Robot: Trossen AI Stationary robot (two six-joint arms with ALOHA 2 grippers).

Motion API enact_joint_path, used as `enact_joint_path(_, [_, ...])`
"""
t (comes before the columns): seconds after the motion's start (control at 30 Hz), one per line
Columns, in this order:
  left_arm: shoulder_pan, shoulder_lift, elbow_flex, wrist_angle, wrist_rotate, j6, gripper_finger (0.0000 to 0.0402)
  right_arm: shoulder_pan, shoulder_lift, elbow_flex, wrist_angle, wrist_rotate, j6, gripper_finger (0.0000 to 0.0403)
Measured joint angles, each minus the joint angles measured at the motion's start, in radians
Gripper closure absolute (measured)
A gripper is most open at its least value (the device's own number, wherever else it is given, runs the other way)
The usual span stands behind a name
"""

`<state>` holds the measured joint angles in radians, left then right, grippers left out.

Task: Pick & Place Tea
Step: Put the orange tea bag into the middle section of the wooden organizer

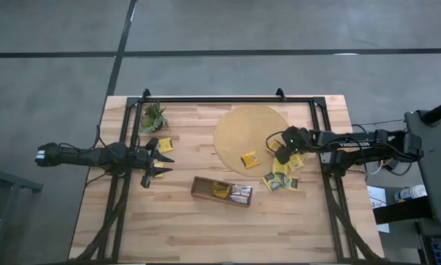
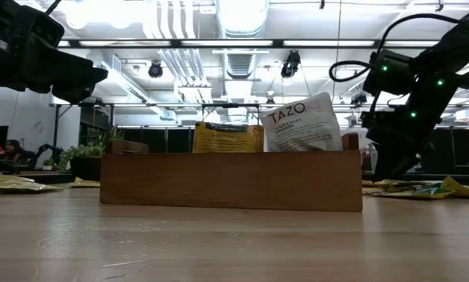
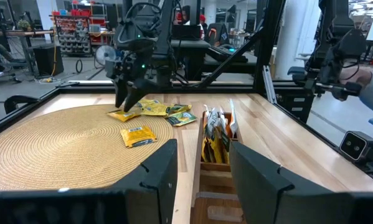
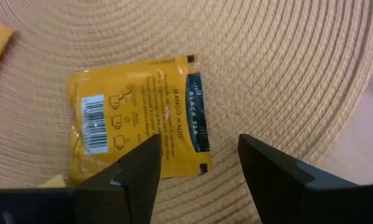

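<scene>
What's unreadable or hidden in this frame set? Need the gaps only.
- Tray contents: high view too small to count sachets; in the low view the tray's front wall hides all but two tops.
- Yellow sachet on the mat: right wrist view, its lower edge is covered by the right gripper's open fingers.
- Sachet pile at the mat's edge: too small and overlapped to count; right arm covers part.

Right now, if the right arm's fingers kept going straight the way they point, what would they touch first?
Most likely the yellow tea sachet lying flat on the woven round mat. The right gripper hangs open just above it, pointing down; how much gap remains is hard to judge.
</scene>
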<state>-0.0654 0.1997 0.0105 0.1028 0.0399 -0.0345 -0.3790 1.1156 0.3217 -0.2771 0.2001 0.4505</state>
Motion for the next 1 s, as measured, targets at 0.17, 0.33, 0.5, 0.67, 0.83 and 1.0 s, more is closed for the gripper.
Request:
enact_joint_path(0.17, [0.000, 0.000, 0.000, 0.000, 0.000, 0.000, 0.0262, 0.000, 0.000, -0.001, 0.003, 0.013, -0.028, 0.0198])
enact_joint_path(0.33, [0.000, 0.000, 0.000, 0.000, 0.000, 0.000, 0.0262, 0.000, 0.000, 0.000, 0.003, 0.039, -0.066, 0.0227])
enact_joint_path(0.5, [0.000, 0.000, 0.000, 0.000, 0.000, 0.000, 0.0262, 0.001, 0.000, 0.000, 0.003, 0.039, -0.070, 0.0279])
enact_joint_path(0.67, [0.000, 0.000, 0.000, 0.000, 0.000, 0.000, 0.0262, 0.001, 0.000, -0.001, 0.005, 0.031, -0.070, 0.0335])
enact_joint_path(0.83, [0.000, 0.000, 0.000, 0.000, 0.000, 0.000, 0.0262, 0.001, 0.000, 0.001, 0.005, 0.027, -0.071, 0.0377])
enact_joint_path(1.0, [0.000, 0.000, 0.000, 0.000, 0.000, 0.000, 0.0262, 0.001, 0.000, 0.026, 0.006, -0.030, -0.094, 0.0394])
